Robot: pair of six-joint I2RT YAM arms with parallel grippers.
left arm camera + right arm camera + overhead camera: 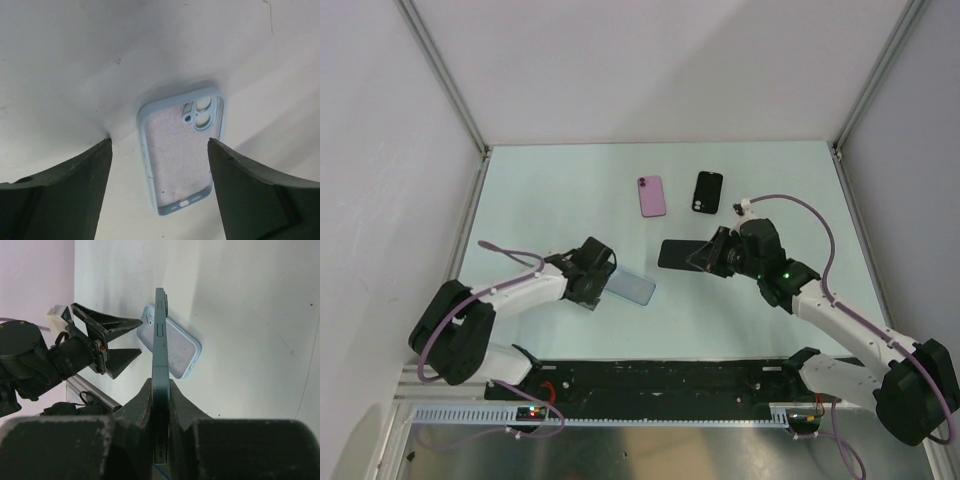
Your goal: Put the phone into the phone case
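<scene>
The light blue phone case [636, 289] lies open side up on the table, camera cut-out toward the left arm; it also shows in the left wrist view [181, 150] and the right wrist view [179, 347]. My left gripper [603, 272] is open and empty, its fingers astride the case's near end without touching it [160, 142]. My right gripper [708, 255] is shut on a blue-edged phone [677, 254] with a dark screen, held flat above the table to the right of the case. In the right wrist view the phone [160, 340] shows edge-on between the fingers [161, 385].
A pink phone [652, 196] and a black phone or case [709, 191] lie side by side at the back middle of the table. White walls with metal posts enclose the table. A black rail [650, 378] runs along the near edge.
</scene>
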